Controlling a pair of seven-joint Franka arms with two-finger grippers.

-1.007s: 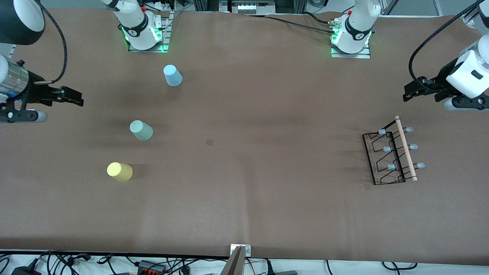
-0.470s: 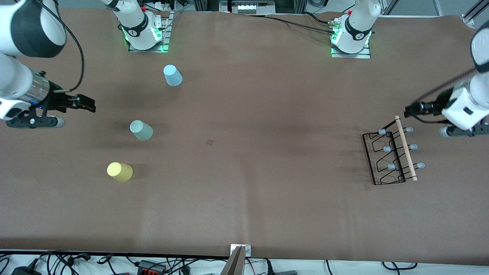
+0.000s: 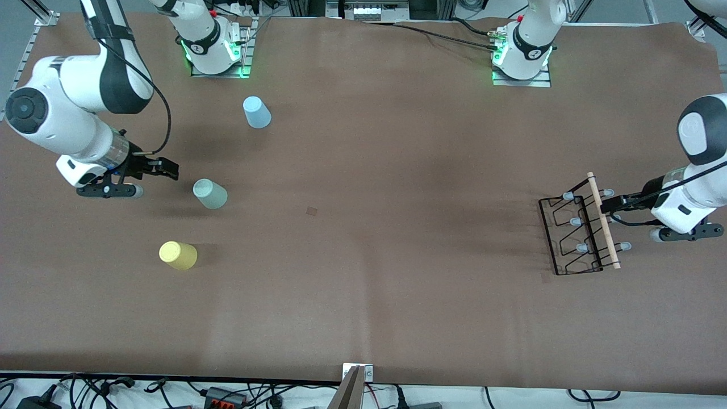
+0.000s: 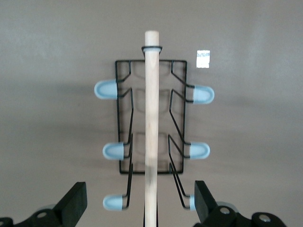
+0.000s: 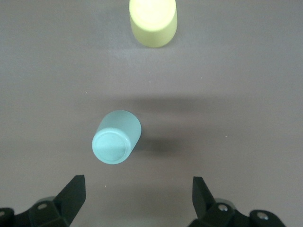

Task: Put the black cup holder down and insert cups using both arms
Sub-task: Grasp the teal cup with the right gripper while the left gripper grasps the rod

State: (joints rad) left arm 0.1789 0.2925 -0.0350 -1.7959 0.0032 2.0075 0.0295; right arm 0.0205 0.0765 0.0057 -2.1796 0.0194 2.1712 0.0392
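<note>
A: Wooden-handled black wire cup holder (image 4: 151,127) sits between left gripper (image 4: 137,203) jaws, spread apart, untouched.
B: Right gripper (image 5: 137,201) jaws apart too, pale grey-green plastic cup (image 5: 116,137) just ahead, off-centre; could topple it.

The rack (image 3: 579,230) stands on the table (image 3: 397,170) at my left arm's end, with its rod (image 3: 603,221) along the top. My left gripper (image 3: 606,207), jaws apart, is over the rod.

Three cups stand well apart at my right arm's end: cup one (image 3: 257,112) nearest the bases, cup two (image 3: 209,193) nearer the camera, and cup three (image 3: 178,255) nearest the camera.

My right gripper (image 3: 168,168), jaws apart, hangs just beside cup two.
</note>
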